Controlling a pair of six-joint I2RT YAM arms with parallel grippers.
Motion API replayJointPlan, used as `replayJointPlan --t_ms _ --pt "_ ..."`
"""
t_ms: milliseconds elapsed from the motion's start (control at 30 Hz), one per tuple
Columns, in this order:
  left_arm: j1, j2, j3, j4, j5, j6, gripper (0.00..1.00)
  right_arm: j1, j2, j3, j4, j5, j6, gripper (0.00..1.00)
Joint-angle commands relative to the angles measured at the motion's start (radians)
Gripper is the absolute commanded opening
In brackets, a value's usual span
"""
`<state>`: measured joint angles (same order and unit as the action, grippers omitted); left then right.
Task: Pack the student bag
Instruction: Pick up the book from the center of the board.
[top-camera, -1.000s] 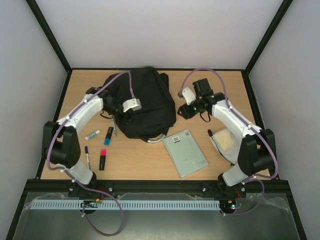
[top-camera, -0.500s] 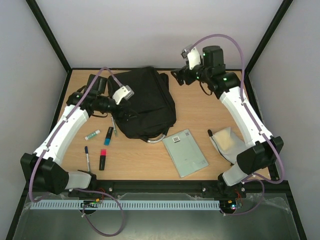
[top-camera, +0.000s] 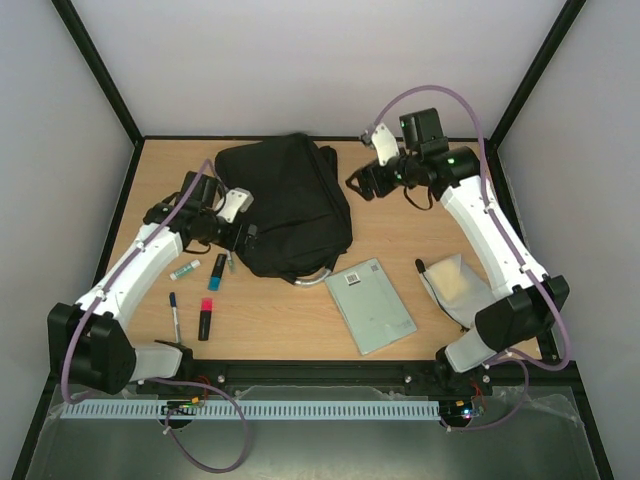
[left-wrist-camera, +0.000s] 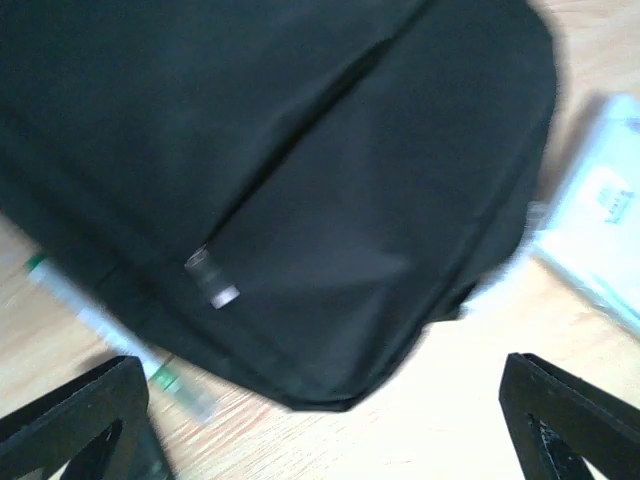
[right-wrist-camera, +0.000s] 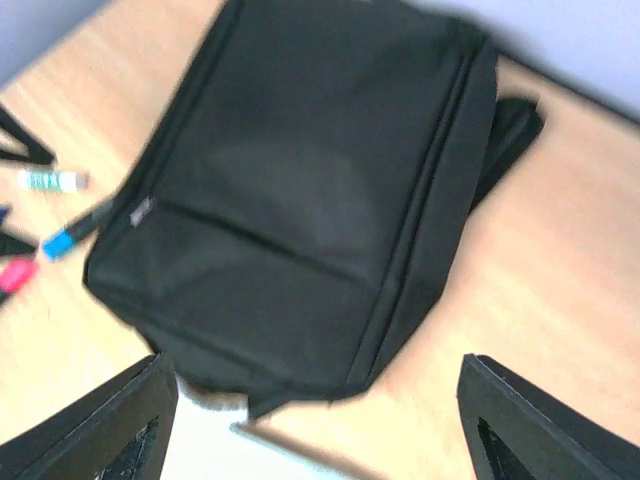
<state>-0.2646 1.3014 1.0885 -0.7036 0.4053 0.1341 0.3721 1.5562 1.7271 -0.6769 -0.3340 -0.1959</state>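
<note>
The student bag (top-camera: 285, 205) is a large black backpack lying flat at the middle back of the table, its silver-grey handle loop (top-camera: 312, 276) at the near edge. My left gripper (top-camera: 244, 236) hovers at the bag's left near edge, open and empty. The left wrist view shows the bag's corner (left-wrist-camera: 300, 200) between the wide-apart fingers (left-wrist-camera: 75, 425) of that gripper (left-wrist-camera: 320, 425). My right gripper (top-camera: 358, 186) hangs off the bag's right side, open and empty. Its wrist view looks down on the whole bag (right-wrist-camera: 300, 200), with the gripper (right-wrist-camera: 320, 425) held above it.
Left of the bag lie a glue stick (top-camera: 185, 269), a blue marker (top-camera: 217, 272), a thin pen (top-camera: 228, 256), a blue-capped pen (top-camera: 174, 312) and a red highlighter (top-camera: 205, 318). A grey-green notebook (top-camera: 370, 305) lies front centre, a pale pouch (top-camera: 455, 283) front right.
Both grippers are open and empty. The left arm swung out to the bag's left edge. The right arm rose to the back, then dipped. The bag lies as before.
</note>
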Motion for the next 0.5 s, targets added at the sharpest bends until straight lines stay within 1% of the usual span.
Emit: replayJointPlan --t_ms 0,67,133,200,300,333,400,467 --pt "0.058 0.003 -0.046 0.041 -0.223 -0.201 0.99 -0.005 -0.068 -0.114 -0.200 -0.001 -0.010 0.77" --pt "0.120 -0.005 -0.070 0.063 -0.087 -0.197 0.99 -0.005 -0.097 -0.196 -0.192 0.015 -0.013 0.74" --pt "0.147 -0.024 -0.102 0.089 -0.065 -0.231 0.99 -0.007 -0.139 -0.306 -0.166 0.028 -0.033 0.73" --pt "0.152 -0.019 -0.111 0.086 -0.097 -0.253 0.99 -0.007 -0.167 -0.391 -0.138 0.053 -0.043 0.73" --pt "0.160 -0.015 -0.104 0.089 -0.117 -0.294 0.99 -0.014 -0.173 -0.463 -0.139 0.068 -0.035 0.71" --pt "0.161 -0.014 -0.096 0.090 -0.092 -0.300 0.99 -0.016 -0.169 -0.480 -0.145 0.069 -0.031 0.68" --pt "0.160 -0.013 -0.078 0.093 -0.001 -0.278 0.99 -0.025 -0.163 -0.525 -0.132 0.121 -0.004 0.65" --pt "0.153 -0.004 -0.066 0.086 0.055 -0.253 0.99 -0.050 -0.145 -0.561 -0.134 0.125 0.001 0.64"
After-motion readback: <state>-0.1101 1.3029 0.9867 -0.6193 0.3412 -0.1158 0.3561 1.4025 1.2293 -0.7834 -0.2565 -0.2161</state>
